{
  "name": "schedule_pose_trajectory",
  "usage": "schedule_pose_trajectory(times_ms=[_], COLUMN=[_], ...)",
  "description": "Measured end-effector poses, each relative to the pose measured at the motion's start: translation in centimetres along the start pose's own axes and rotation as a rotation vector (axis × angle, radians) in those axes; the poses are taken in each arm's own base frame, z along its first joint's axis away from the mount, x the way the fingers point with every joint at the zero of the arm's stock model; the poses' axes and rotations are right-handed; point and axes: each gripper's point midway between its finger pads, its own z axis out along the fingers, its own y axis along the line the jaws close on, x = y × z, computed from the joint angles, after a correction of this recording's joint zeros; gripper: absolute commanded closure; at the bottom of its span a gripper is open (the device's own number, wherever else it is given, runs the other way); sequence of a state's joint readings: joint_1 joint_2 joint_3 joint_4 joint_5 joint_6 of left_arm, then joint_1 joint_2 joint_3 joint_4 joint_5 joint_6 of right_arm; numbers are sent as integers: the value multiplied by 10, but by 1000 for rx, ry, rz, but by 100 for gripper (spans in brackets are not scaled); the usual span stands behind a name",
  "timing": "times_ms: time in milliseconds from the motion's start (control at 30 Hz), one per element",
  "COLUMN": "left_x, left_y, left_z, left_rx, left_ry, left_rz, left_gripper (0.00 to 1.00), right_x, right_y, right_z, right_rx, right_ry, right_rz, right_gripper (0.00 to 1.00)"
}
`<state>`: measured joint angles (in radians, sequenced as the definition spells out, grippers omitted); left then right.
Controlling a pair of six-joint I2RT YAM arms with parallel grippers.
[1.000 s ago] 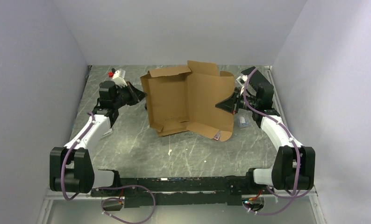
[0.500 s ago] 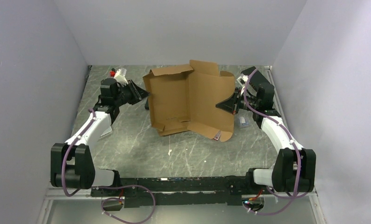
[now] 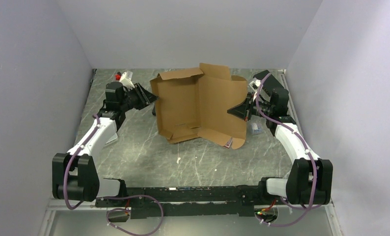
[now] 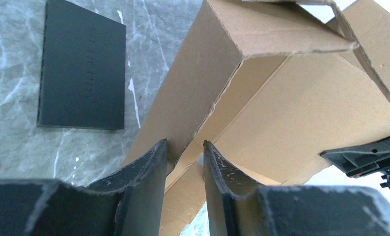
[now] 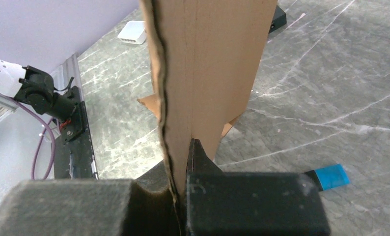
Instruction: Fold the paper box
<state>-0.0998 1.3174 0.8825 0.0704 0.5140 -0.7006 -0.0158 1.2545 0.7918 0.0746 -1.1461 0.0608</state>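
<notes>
The box (image 3: pixel 199 105) sits half-formed at the middle of the table (image 3: pixel 144 152), toward the far side, right between the two arms, with its panels reared up and one flap poking above the back edge. On the right side, the right gripper (image 3: pixel 231 111) has the upright panel's edge, and the wrist view confirms it: the jaws are clenched hard on the cardboard, with the corrugated edge running straight down into the pinch. Over on the left, the left gripper (image 3: pixel 149 98) is at the box's left wall. Up close, its fingers (image 4: pixel 156 162) straddle the folded corner with the jaws parted, gaps showing, so nothing is squeezed there. A flat black box (image 4: pixel 82 66) lies on the table just beside that wall. A small blue item (image 5: pixel 330 177) lies on the table near the right gripper, and a white block (image 5: pixel 132 33) rests farther off.
</notes>
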Motion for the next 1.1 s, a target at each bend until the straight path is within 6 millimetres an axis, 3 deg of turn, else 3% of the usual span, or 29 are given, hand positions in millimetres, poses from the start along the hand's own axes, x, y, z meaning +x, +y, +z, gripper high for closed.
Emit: schedule_pose_trajectory(times_ms=[267, 300, 367, 533, 667, 900, 1100], left_x=[-29, -33, -38, -43, -42, -33, -31], left_y=[-12, -14, -16, -15, -16, -45, -38], left_z=[-1, -1, 0, 5, 11, 23, 21], left_rx=[-61, -67, -90, -160, -233, -328, -392], left_ry=[-49, -55, -64, -71, -70, -89, -84], left_rz=[39, 48, 66, 131, 217, 468, 552], left_gripper=[67, 70, 87, 100, 100, 99, 74], right_x=[0, 1, 1, 1, 0, -3, -3], right_y=[0, 2, 4, 4, 2, 7, 5], right_z=[0, 2, 4, 4, 4, 6, 6], right_rx=[17, 12, 8, 21, 32, 41, 50], right_ry=[4, 7, 11, 11, 11, 7, 7], right_rz=[-18, -22, -28, -51, -59, -78, -79], right_gripper=[100, 100, 100, 100, 100, 100, 100])
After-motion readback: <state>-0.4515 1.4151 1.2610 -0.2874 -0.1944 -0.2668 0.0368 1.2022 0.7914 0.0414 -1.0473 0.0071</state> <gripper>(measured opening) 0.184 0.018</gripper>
